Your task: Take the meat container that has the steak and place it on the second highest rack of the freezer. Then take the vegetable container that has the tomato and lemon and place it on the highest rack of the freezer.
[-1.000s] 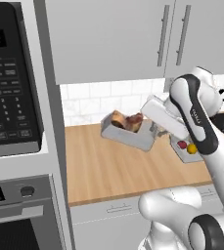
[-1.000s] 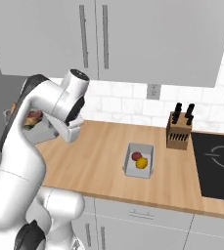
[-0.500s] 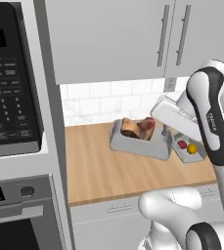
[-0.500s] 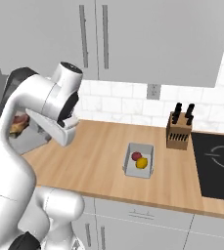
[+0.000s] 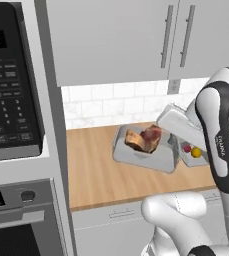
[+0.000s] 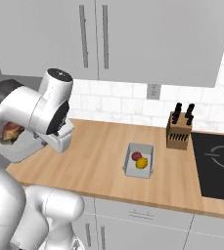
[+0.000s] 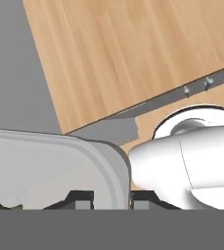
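The meat container (image 5: 151,159), a grey tray, hangs tilted above the wooden counter (image 5: 96,170). The red-brown steak (image 5: 144,139) lies inside it. My gripper (image 5: 173,142) is shut on the tray's right rim. The hand view shows that rim (image 7: 114,161) pinched between the two dark fingertips of the gripper (image 7: 112,197). In the right base view the meat container (image 6: 21,148) and steak (image 6: 11,132) peek out behind my arm at the far left. The vegetable container (image 6: 139,160) rests on the counter with the tomato (image 6: 136,156) and lemon (image 6: 142,163) in it. The freezer and its racks are out of view.
A microwave (image 5: 8,85) above an oven (image 5: 16,220) fills the left side. Grey wall cabinets (image 5: 116,35) hang over the counter. A knife block (image 6: 179,132) stands by the black cooktop (image 6: 216,166) at the right. The vegetable container (image 5: 194,153) sits just right of the held tray.
The arm has swung back toward the base, carrying the meat container right and nearer in the left base view, more tilted. The vegetable container has stayed put.
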Motion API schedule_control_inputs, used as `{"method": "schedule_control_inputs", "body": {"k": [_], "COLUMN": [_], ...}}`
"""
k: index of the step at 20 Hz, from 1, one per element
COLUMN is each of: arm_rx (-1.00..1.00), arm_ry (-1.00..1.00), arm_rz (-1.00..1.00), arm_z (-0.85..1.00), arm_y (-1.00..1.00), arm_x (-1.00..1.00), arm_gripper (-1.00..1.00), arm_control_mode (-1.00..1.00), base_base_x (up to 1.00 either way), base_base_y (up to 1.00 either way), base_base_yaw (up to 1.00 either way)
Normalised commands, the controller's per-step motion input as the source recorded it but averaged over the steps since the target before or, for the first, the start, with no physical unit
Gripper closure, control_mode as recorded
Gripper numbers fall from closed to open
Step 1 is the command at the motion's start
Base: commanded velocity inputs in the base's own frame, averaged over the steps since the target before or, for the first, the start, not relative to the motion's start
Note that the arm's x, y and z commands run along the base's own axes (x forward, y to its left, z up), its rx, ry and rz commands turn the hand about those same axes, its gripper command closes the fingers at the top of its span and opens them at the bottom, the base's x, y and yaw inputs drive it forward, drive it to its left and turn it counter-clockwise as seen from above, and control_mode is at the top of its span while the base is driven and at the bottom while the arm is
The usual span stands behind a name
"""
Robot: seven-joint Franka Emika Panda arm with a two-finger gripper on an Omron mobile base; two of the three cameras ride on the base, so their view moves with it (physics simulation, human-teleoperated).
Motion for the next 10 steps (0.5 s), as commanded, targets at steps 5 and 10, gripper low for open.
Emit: {"method": "schedule_control_inputs", "body": {"k": [5, 10], "arm_rx": [0.00, 0.00], "arm_ry": [0.00, 0.00], "arm_rz": [0.03, 0.07], "arm_z": [0.22, 0.21], "arm_y": [0.01, 0.00], "arm_x": [-0.64, -0.66], "arm_gripper": [1.00, 1.00], "arm_control_mode": [-1.00, -1.00], "base_base_x": [0.00, 0.00], "base_base_y": [0.00, 0.00], "base_base_yaw": [0.00, 0.00]}}
